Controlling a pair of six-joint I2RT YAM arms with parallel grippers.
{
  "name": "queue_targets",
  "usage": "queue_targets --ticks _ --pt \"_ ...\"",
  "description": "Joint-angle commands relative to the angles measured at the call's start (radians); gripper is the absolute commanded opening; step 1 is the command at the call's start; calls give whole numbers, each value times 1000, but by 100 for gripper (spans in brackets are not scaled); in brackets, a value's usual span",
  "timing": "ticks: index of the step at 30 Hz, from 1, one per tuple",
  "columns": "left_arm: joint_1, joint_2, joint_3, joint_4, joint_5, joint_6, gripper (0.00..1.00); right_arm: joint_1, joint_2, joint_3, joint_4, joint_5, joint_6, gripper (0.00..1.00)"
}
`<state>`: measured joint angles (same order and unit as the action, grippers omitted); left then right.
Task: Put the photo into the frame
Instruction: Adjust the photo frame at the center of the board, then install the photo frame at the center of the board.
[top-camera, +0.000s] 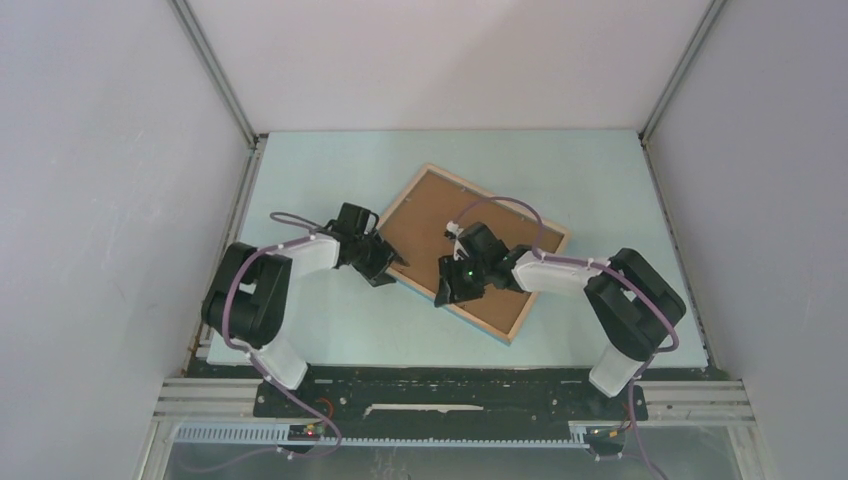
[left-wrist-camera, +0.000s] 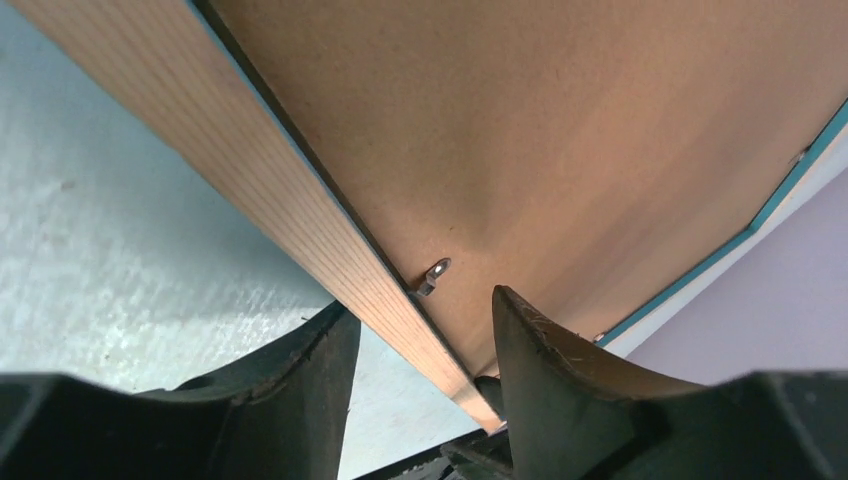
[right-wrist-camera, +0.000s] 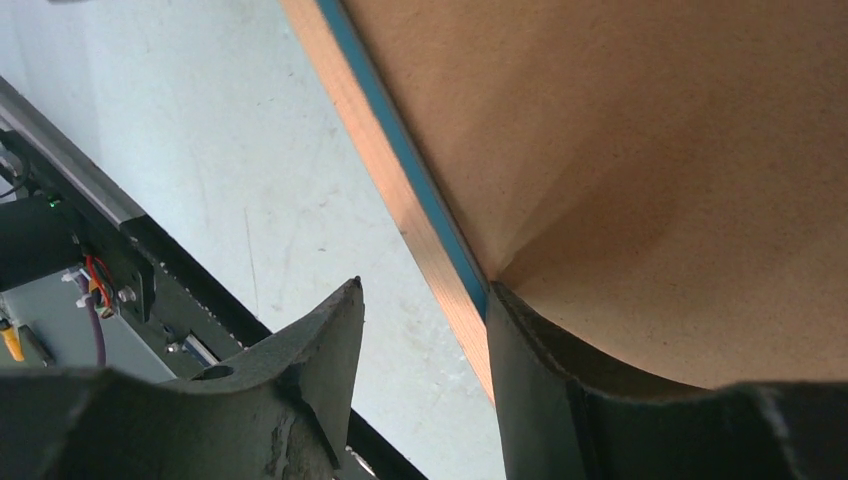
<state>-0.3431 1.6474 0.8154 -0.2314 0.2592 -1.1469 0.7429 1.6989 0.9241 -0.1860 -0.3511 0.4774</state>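
The frame (top-camera: 490, 327) lies back up on the table, light wood rail with a blue inner edge, and the plain brown backing board (top-camera: 430, 215) fills it. The photo is hidden. My left gripper (top-camera: 385, 268) is open at the frame's left corner. In the left wrist view (left-wrist-camera: 420, 340) its jaws straddle the wood rail (left-wrist-camera: 250, 170), one finger over the board (left-wrist-camera: 560, 130). My right gripper (top-camera: 450, 290) is open at the frame's near edge. In the right wrist view (right-wrist-camera: 425, 310) one finger rests against the board (right-wrist-camera: 650, 150) beside the rail (right-wrist-camera: 400, 200), the other over the table.
A small metal retaining tab (left-wrist-camera: 433, 275) sits on the rail's inner edge by my left fingers. The pale blue table (top-camera: 330, 330) is walled on three sides. Black base rail and wiring (right-wrist-camera: 90, 280) run along the near edge.
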Motion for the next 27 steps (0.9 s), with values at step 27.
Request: queue_targets --ticks 27 --pt "113 163 203 -32 -113 393 49 -39 276 482 -154 98 -41 43"
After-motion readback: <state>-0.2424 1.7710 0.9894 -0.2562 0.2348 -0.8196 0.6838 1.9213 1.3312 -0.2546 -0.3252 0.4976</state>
